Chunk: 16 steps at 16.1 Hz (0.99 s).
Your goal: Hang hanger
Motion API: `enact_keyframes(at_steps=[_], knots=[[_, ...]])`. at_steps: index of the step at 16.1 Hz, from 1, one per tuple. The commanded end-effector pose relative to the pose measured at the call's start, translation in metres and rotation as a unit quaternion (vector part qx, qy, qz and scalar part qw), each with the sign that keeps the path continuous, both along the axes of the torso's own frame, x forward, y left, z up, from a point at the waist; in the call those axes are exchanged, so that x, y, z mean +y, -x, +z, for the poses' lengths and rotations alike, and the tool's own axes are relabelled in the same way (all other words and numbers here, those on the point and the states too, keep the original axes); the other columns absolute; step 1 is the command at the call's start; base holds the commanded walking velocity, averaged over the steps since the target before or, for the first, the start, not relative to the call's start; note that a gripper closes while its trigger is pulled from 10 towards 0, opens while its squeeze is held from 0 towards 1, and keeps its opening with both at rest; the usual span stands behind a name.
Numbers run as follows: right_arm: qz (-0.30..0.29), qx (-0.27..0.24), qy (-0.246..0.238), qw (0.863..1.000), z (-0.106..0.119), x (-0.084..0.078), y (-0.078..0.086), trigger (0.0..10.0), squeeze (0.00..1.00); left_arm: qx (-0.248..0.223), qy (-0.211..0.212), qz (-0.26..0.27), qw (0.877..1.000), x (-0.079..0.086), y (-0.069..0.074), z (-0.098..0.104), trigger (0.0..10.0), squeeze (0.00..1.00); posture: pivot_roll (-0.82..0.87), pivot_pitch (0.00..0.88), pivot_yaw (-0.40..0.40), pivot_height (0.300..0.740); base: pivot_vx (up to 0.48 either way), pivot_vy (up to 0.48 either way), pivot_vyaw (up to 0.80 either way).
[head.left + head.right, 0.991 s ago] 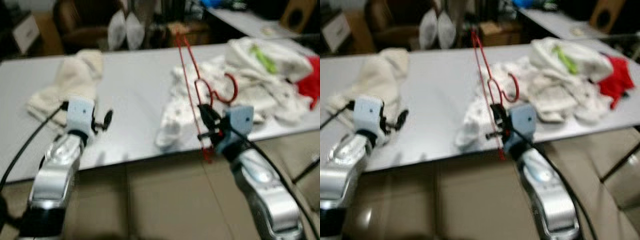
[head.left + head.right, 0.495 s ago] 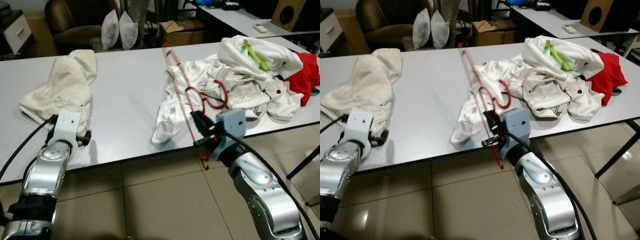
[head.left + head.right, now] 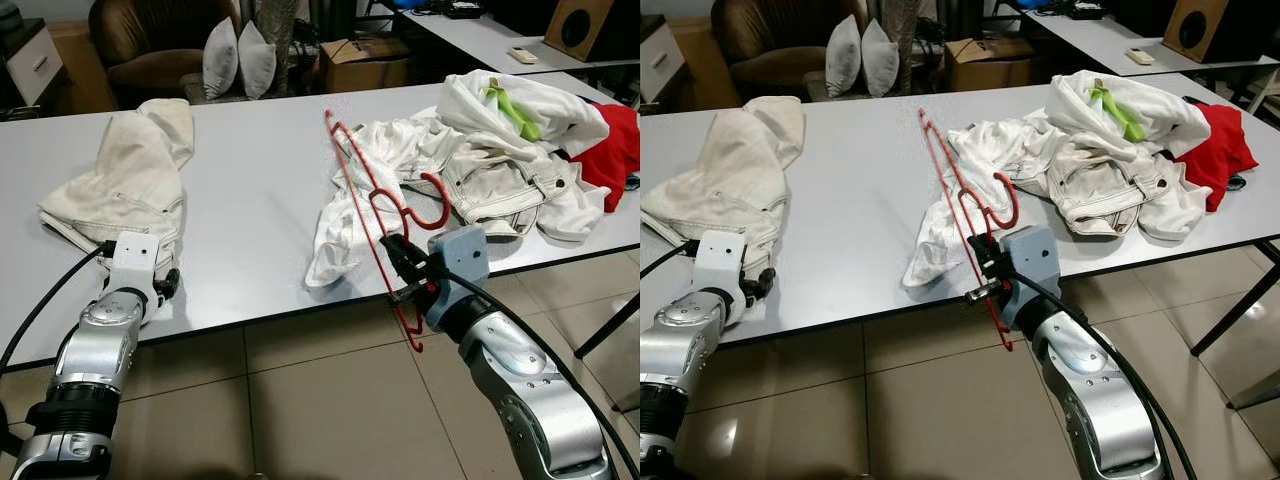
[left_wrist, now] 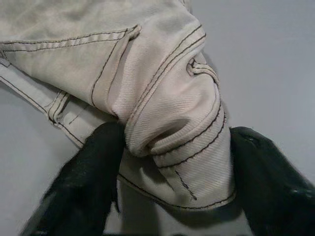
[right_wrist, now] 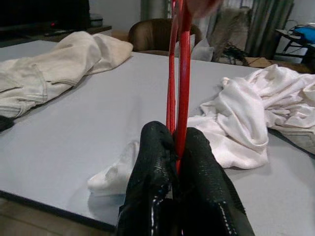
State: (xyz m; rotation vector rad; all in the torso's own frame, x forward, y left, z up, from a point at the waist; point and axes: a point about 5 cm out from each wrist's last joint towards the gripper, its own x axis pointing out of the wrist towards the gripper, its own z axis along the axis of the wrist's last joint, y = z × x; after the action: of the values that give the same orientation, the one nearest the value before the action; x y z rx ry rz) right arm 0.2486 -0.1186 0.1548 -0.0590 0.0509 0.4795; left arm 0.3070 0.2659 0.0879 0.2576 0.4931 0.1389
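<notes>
While the grey table [image 3: 250, 170] ran across the whole upper half of the head views, the left gripper [image 3: 160, 285] sat at lower left on its near edge, its two black fingers [image 4: 88, 182] spread apart around a folded corner of the cream garment [image 3: 130, 175], touching the cloth without visibly pinching it. That single cream piece lay heaped at left, one trouser leg reaching toward the far edge.

At centre, the red hanger [image 3: 375, 215] was a thin wire frame with a curled hook [image 3: 440, 205] pointing right. It stood nearly on edge, leaning away over the table from upper centre down past the table's front edge, its lowest corner hanging above the tiled floor [image 3: 300, 400]. The right gripper [image 3: 398, 268], at lower centre right, was clenched on its wire, both fingers [image 5: 152, 167] pressed together with the red strands between them. In the right wrist view the hanger's upper part ran out of frame.

Behind it lay a white shirt [image 3: 350, 200], then a tangled pile of white clothes [image 3: 510, 150] with a green strip [image 3: 510, 105], where separate items could not be counted. A red cloth [image 3: 615, 150] was cut off at the right.
</notes>
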Motion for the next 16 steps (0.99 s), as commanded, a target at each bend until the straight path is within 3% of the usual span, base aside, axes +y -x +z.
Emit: enact_keyframes(at_steps=[1, 16], knots=[[0.004, 0.009, 0.003, 1.000, -0.002, 0.000, 0.001, 10.0, 0.00, -0.007, 0.012, 0.000, 1.000, -0.001, -0.004, 0.002, 0.0, 0.00, -0.11, 0.000, 0.040, 0.740, 0.000, 0.000, 0.00], [-0.003, 0.011, 0.017, 1.000, -0.006, -0.001, 0.000, 10.0, 0.00, -0.019, 0.058, -0.041, 0.997, -0.015, -0.007, 0.003, 0.0, 0.00, -0.11, 0.000, 0.041, 0.740, 0.000, 0.000, 0.00]])
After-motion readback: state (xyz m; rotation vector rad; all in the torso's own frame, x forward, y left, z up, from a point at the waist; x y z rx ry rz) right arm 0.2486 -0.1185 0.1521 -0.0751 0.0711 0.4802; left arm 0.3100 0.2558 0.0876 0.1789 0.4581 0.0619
